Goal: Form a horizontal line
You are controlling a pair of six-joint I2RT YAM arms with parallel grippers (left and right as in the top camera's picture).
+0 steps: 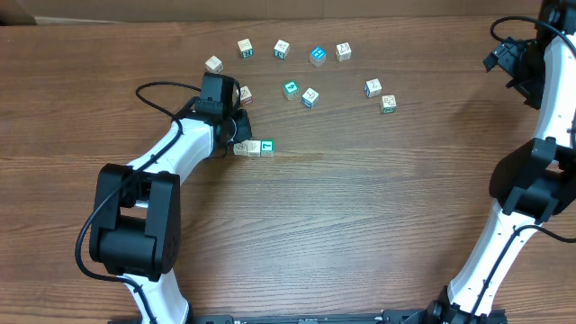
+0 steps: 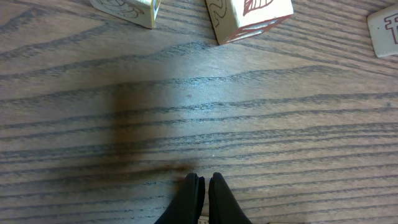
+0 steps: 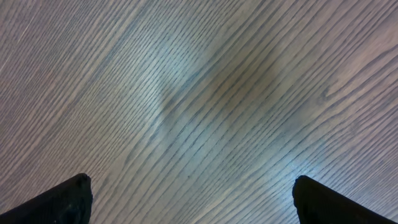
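The horizontal line (image 1: pixel 254 147) is a short row of small letter cubes touching edge to edge, pale-faced with a teal-green cube (image 1: pixel 266 145) at its right end. My left gripper (image 1: pixel 237 133) hangs over the row's left end and hides part of it. In the left wrist view its fingers (image 2: pixel 204 182) are shut, empty, just above bare wood. My right gripper (image 1: pixel 506 59) is raised at the far right, far from the cubes. In the right wrist view it (image 3: pixel 193 190) is wide open over bare table.
Loose cubes lie scattered behind the row: a pale one (image 1: pixel 214 64), a blue one (image 1: pixel 317 55), a teal one (image 1: pixel 290 89) and several more out to a cube (image 1: pixel 388 103). Three pale cubes (image 2: pixel 249 15) (image 2: pixel 127 9) show at the top of the left wrist view.
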